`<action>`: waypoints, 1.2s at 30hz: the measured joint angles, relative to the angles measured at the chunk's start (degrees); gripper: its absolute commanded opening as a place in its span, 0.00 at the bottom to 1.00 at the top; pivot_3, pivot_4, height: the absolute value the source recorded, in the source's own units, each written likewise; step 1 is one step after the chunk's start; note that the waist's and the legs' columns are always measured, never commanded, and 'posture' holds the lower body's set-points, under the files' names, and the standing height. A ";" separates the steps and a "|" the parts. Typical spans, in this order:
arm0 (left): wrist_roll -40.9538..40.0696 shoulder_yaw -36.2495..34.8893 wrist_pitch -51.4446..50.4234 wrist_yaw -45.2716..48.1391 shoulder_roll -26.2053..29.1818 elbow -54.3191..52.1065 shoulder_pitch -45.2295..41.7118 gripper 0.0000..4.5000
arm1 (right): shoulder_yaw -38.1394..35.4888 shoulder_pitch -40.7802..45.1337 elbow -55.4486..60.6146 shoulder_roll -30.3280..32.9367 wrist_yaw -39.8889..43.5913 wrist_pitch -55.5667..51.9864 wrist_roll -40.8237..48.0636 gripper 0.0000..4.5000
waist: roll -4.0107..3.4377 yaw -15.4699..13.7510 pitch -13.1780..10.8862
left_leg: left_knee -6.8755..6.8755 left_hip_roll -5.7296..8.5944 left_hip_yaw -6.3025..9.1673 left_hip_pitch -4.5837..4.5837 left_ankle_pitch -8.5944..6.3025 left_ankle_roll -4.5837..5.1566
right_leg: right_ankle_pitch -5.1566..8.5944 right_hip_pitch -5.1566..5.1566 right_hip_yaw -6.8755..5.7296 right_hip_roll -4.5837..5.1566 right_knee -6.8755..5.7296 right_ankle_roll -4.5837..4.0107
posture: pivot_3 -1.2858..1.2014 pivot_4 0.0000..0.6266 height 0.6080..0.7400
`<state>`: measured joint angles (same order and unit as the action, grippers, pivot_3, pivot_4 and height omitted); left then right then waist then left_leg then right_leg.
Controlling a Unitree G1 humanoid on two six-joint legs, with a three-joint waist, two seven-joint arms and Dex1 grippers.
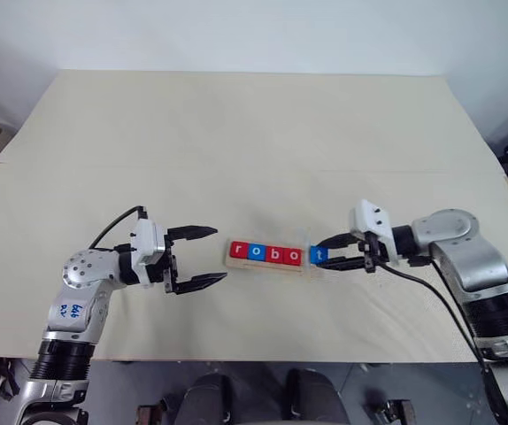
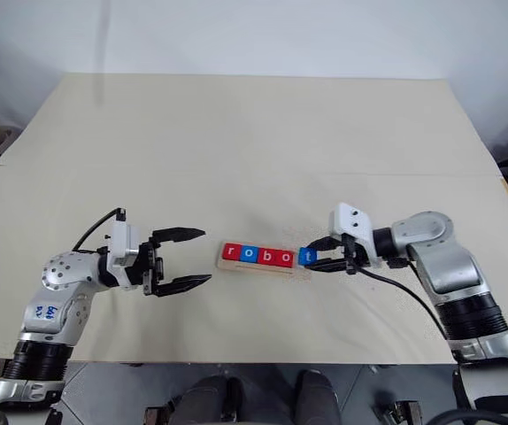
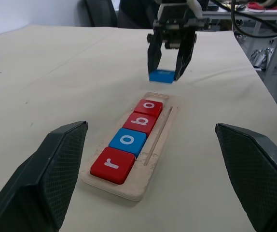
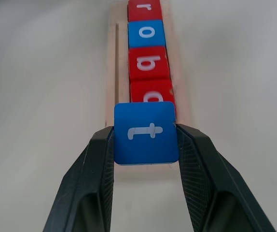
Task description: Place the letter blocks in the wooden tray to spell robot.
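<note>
Jaws: right gripper [image 4: 145, 140] pinches the t block [image 4: 146, 139]; left gripper [image 1: 192, 258] spread.
I grip its 2 side edges (light, stiff, probably slick) above the wooden tray [image 3: 160, 145].

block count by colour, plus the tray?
Red letter blocks: 3, r, b, second o, all in the tray
Blue letter blocks: 2, first o in the tray, t between the right gripper fingers
Wooden tray: 1
Total: 6
</note>
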<state>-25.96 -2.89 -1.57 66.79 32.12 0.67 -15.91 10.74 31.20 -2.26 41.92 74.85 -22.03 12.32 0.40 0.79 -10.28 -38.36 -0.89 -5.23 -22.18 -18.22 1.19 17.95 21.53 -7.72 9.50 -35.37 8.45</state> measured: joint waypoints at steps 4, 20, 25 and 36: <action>0.00 0.06 -0.16 -0.11 0.00 -0.03 0.09 1.00 | 0.89 -0.15 -0.38 -0.11 -1.83 -0.24 -1.82 0.32 | 0.00 -0.74 0.00 | -0.08 0.01 -0.01 -0.02 0.00 0.00 | -0.01 0.01 0.01 0.00 0.00 0.01 | 0.52 0.24 1.00; 0.00 -0.05 -0.22 -1.11 0.09 -0.22 0.40 1.00 | 2.15 1.25 -2.47 -0.77 -1.90 -0.64 -1.84 0.99 | 0.00 -0.67 0.00 | -0.08 0.01 -0.02 -0.02 0.00 0.00 | -0.01 0.01 0.01 0.00 -0.02 0.01 | 0.52 0.24 1.00; 0.00 -0.09 -0.20 -1.16 0.10 -0.22 0.39 1.00 | 0.38 1.64 -2.50 0.58 -1.44 -0.65 -0.28 0.99 | 0.00 -0.80 0.00 | -0.09 0.01 -0.01 -0.03 0.00 0.01 | -0.01 0.01 0.01 0.00 -0.02 0.01 | 0.52 0.24 1.00; 0.01 -0.21 -0.20 -1.10 0.20 -0.21 0.39 1.00 | -2.22 -0.84 -4.49 5.52 0.09 0.39 -0.54 0.23 | 0.00 -0.64 0.00 | -0.07 0.00 -0.03 -0.02 0.00 0.01 | -0.01 0.02 0.00 0.00 -0.02 0.01 | 0.52 0.24 1.00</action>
<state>-25.95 -3.10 -1.78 65.70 32.32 0.46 -15.52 8.52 30.36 -6.75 47.44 74.93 -21.63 11.78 0.40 0.15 -10.28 -38.43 -0.89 -5.27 -22.20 -18.22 1.20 17.94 21.55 -7.72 9.50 -35.39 8.46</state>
